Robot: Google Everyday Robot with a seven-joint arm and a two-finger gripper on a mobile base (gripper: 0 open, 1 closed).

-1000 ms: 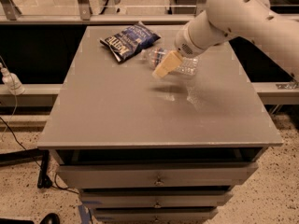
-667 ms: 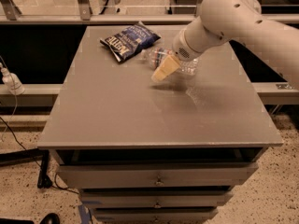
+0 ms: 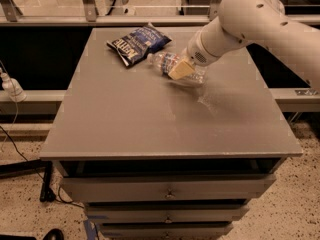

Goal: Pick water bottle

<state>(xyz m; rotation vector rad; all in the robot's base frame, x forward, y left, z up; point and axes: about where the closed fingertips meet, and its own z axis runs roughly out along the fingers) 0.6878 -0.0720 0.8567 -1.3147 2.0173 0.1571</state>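
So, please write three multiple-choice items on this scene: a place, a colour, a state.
1. Where is the robot's hand? A) at the small clear ribbed plastic bottle B) at the table's front edge C) under the table
2. The crinkled chip bag is: A) red B) dark blue C) green
3. The bottle is: A) upright B) lying on its side C) in a drawer
Answers: A, the hand meets the bottle; B, its foil is dark blue; B, it lies flat, cap pointing left.

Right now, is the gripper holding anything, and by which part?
Cannot tell. The gripper is at the middle of the water bottle, which lies on the table.
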